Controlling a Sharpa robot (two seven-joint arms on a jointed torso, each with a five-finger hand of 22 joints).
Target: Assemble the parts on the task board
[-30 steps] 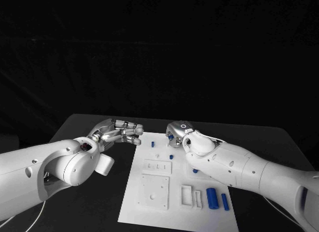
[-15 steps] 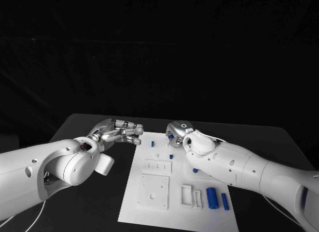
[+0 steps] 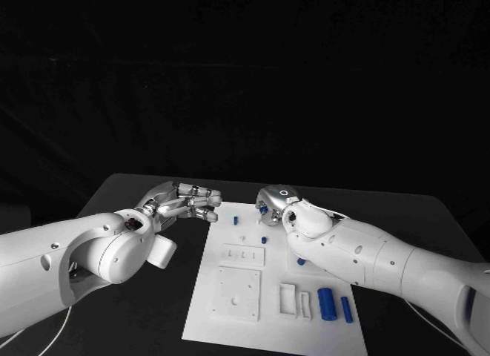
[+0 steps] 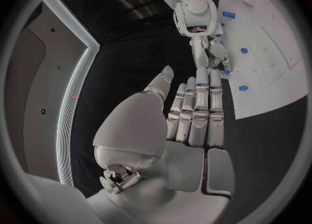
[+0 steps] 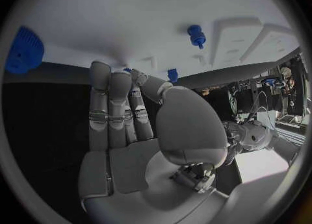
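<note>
Right hand (image 3: 273,205) apparently touching a part (image 3: 259,211) on the task board (image 3: 229,311).

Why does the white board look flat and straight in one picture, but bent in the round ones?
Head view: an ordinary lens, so the task board keeps straight edges against the dark surround. Both wrist views: fisheye lenses curve its edges and make each hand loom large.

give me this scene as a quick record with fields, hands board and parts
left hand: open, fingers apart, holding nothing, over the black table beside the task board
right hand: at the board's far end by a small blue part; grasp cannot be told
near-end parts: blue cylinder beside a slimmer blue bar
</note>
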